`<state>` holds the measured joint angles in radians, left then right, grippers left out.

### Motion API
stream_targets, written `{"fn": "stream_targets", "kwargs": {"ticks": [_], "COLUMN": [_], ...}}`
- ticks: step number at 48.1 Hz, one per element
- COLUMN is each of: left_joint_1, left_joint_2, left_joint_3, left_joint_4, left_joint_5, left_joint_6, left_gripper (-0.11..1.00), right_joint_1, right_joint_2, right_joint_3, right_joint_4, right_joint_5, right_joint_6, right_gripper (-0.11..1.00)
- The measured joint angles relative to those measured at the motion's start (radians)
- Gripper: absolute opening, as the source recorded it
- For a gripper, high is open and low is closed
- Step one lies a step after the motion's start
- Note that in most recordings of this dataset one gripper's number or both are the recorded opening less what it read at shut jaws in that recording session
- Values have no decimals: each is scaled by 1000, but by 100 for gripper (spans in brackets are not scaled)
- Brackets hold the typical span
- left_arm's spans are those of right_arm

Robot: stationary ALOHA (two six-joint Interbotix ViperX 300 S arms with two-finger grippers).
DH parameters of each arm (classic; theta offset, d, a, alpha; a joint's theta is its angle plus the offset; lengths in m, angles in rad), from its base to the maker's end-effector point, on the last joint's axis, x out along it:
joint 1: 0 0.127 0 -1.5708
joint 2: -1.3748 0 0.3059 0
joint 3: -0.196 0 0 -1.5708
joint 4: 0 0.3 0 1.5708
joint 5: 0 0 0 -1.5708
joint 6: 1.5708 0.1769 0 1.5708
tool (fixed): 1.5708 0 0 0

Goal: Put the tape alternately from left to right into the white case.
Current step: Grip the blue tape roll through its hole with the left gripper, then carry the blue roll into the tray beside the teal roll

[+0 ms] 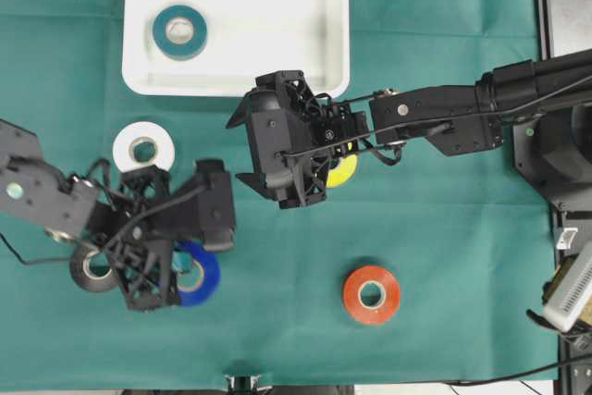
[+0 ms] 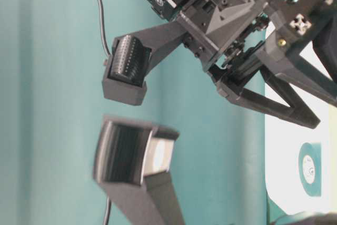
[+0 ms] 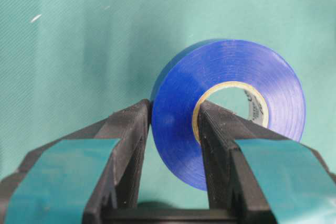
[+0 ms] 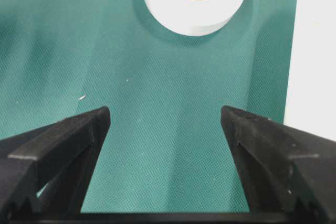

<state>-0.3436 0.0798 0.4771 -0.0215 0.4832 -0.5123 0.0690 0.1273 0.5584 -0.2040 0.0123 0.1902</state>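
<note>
My left gripper is shut on the wall of the blue tape. In the left wrist view one finger is outside the blue tape and the other inside its core. My right gripper hangs open and empty over the cloth below the white case, pointing at the white tape. It largely covers the yellow tape. A teal tape lies in the case's left part. The black tape sits half under my left arm. The red-orange tape lies alone at the front right.
Green cloth covers the table. The right wrist view shows the white tape ahead and the case's edge on the right. The table-level view shows my open right gripper and the case.
</note>
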Motion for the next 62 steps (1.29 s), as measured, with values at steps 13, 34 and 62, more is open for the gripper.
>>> {"fn": "stream_targets", "kwargs": {"ticks": [13, 34, 62], "left_joint_1": [54, 186, 488], "left_joint_2": [-92, -259, -354], "left_joint_3": [109, 307, 382], "left_joint_4": [2, 2, 2], "left_joint_5": [-21, -149, -241], "left_joint_6": [2, 43, 236], "left_gripper": [27, 27, 27], "right_joint_1": [2, 2, 14], "right_joint_2": [0, 0, 0], "right_joint_3": [2, 0, 2], "right_joint_4": [0, 2, 0], "right_joint_5": [2, 0, 0], "right_joint_6": [2, 2, 2], "right_gripper": [63, 63, 63]}}
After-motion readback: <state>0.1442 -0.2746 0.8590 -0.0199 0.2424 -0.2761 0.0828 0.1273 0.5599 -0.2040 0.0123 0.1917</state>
